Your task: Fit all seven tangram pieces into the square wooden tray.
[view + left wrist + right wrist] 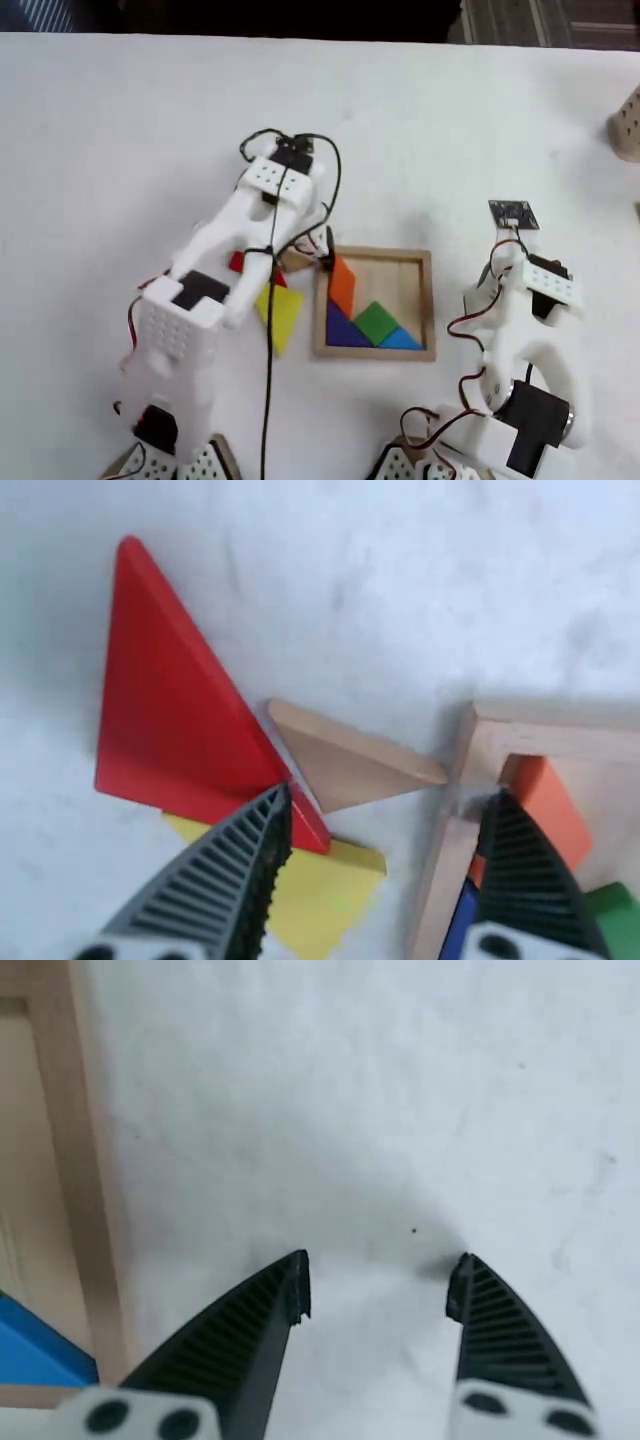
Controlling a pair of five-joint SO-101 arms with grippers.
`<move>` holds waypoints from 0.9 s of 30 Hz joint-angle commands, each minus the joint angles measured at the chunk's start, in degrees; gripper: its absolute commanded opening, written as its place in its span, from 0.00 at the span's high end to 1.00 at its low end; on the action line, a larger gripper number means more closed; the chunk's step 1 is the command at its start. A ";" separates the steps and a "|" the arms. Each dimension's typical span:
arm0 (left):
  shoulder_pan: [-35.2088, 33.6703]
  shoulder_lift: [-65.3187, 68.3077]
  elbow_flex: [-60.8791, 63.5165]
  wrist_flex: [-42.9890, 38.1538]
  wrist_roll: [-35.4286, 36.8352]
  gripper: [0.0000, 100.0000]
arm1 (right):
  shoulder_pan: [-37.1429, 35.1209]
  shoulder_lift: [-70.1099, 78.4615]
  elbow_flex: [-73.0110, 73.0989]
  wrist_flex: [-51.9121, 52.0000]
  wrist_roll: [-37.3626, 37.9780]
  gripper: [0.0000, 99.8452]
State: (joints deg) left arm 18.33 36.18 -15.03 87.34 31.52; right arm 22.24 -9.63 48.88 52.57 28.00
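The square wooden tray [425, 305] holds an orange piece [342, 283], a dark blue triangle [345, 328], a green piece [376, 322] and a light blue triangle [400, 340]. Left of it lie a yellow triangle [280, 315], a red triangle [237, 262] and a wood-coloured triangle [295, 260]. My left gripper [385, 815] hangs open over the tray's far-left corner. One finger is above the red triangle [170, 730], the other above the tray rim [470, 780], and the wood-coloured triangle [345, 765] lies between them. My right gripper [380, 1275] is open over bare table beside the tray's right rim [85, 1190].
A small circuit board [513, 213] is mounted on the far end of the right arm [545, 285]. A beige perforated object [628, 125] stands at the far right edge. Cables loop over the left arm [240, 240]. The yellow triangle [320, 890] lies partly under the red one.
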 commanded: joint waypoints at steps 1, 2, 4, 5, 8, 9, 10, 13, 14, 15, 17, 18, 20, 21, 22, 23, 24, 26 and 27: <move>-2.59 -0.40 -2.90 0.88 0.62 0.71 | -0.75 -0.92 -0.18 -0.48 0.88 0.78; -2.95 -0.40 -2.99 0.88 0.62 0.71 | -0.75 -0.92 -0.18 -0.48 0.88 0.78; -3.82 -0.40 -2.99 0.79 0.79 0.71 | -0.75 -0.92 -0.18 -0.48 0.88 0.78; -4.35 -0.40 -2.99 0.79 1.49 0.71 | -0.75 -0.92 -0.18 -0.48 0.88 0.78; -5.05 -0.40 -2.99 0.62 3.60 0.71 | -0.75 -0.92 -0.18 -0.48 0.88 0.78; -4.88 -0.40 -2.99 0.62 3.78 0.71 | -0.75 -0.92 -0.18 -0.48 0.88 0.78; -4.70 -0.40 -2.99 0.70 3.87 0.71 | -0.75 -0.92 -0.18 -0.48 0.88 0.78; -4.62 -1.80 -2.55 0.35 3.87 0.71 | -0.92 -0.92 -0.18 -0.48 0.88 0.78; -4.62 -3.12 -2.20 0.35 3.43 0.71 | -1.36 -0.92 -0.18 -0.48 0.88 0.78; -4.62 -4.88 -1.05 0.26 3.43 0.71 | -1.71 -0.92 -0.18 -0.40 0.88 0.78; -4.53 -9.19 2.99 -2.02 3.34 0.71 | -1.80 -0.92 -0.18 -0.40 0.88 0.78; -4.53 -11.56 6.07 -4.13 3.34 0.71 | -1.80 -0.92 -0.18 -0.40 0.88 0.78; -4.53 -16.48 12.40 -9.05 3.34 0.71 | -1.80 -0.92 -0.18 -0.40 0.88 0.78; -4.53 -18.86 15.21 -11.25 3.34 0.71 | -1.80 -0.92 -0.18 -0.40 0.88 0.78; -4.53 -20.88 17.67 -13.19 3.34 0.71 | -1.80 -0.92 -0.18 -0.40 0.88 0.78; -4.53 -22.73 19.60 -14.86 3.34 0.71 | -1.71 -0.92 -0.18 -0.40 0.88 0.78; -4.53 -23.96 21.36 -16.44 3.34 0.71 | -1.63 -0.92 -0.18 -0.40 0.88 0.78; -4.62 -24.31 23.30 -18.81 3.52 0.71 | -1.63 -0.92 -0.18 -0.40 0.88 0.78; -4.62 -23.96 23.82 -19.52 3.78 0.71 | -1.63 -0.92 -0.18 -0.40 0.88 0.78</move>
State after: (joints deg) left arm 14.46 16.22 7.74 71.52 34.51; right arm 21.01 -9.63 48.88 52.57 28.18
